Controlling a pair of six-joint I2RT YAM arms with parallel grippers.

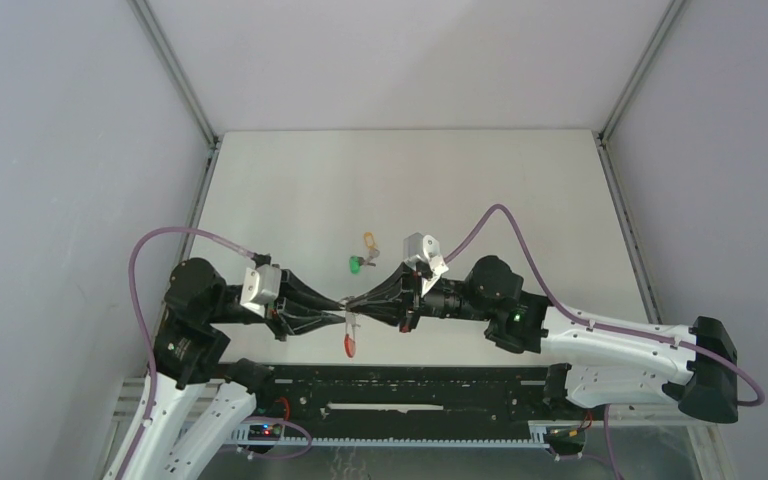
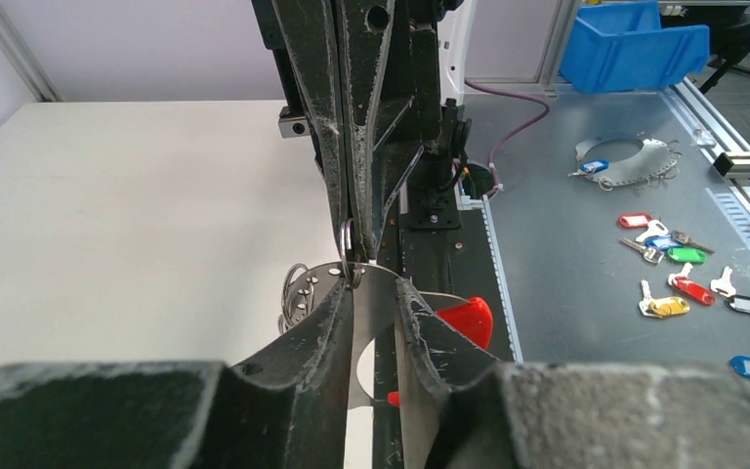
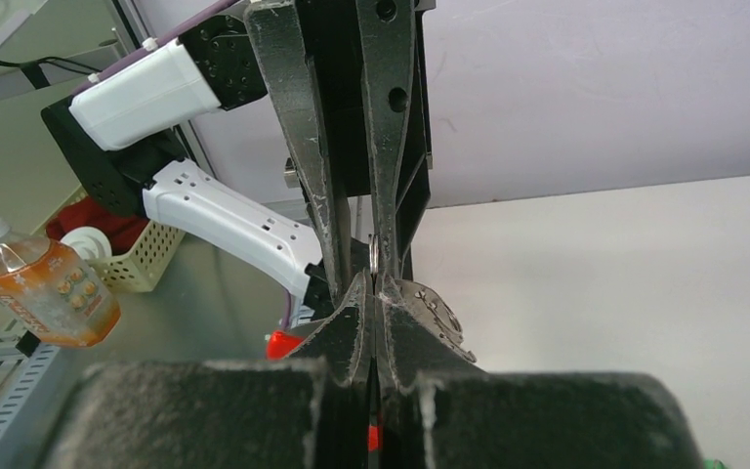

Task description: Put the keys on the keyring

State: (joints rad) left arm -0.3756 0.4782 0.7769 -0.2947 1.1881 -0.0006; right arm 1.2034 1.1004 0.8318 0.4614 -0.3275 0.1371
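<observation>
The keyring (image 1: 349, 345) hangs between my two grippers above the table's near edge, its red section lowest. My left gripper (image 1: 343, 304) is slightly open around its flat grey metal band (image 2: 376, 318), with the red section (image 2: 464, 320) behind the right finger. My right gripper (image 1: 357, 299) is shut on one of its small wire loops (image 3: 376, 256), tip to tip with the left one. The perforated band shows in the right wrist view (image 3: 432, 308). The green key (image 1: 357, 264) and the yellow-orange key (image 1: 369, 240) lie on the table just beyond the grippers.
A black rail (image 1: 410, 385) runs along the near edge. Beside the table lie several spare tagged keys (image 2: 684, 283), another keyring (image 2: 625, 161) and a blue bin (image 2: 635, 44). On the other side are a bottle (image 3: 44, 288) and a basket (image 3: 142, 264).
</observation>
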